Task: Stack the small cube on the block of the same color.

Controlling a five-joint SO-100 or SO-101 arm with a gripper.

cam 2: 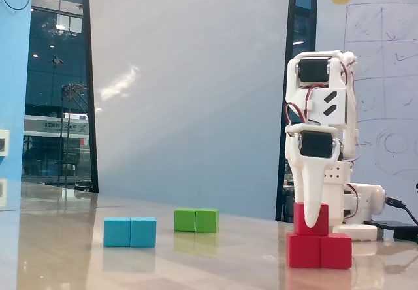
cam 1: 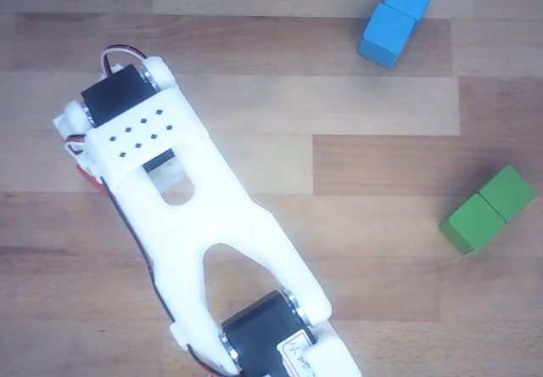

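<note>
With the small red cube [cam 2: 309, 219] seated on the red double block [cam 2: 320, 250] directly beneath it, the gripper [cam 2: 312, 219], already loosening around the cube, should spread its jaws gently before lifting straight up

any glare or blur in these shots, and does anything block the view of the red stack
Fixed view: glossy table mirrors the blue block and green block; bright glare streaks the pale wall; slightly soft. The small cube sits on the red block, a claw finger across its front. Other view: even light, sharp wood grain, but the arm hides the red stack.
</note>
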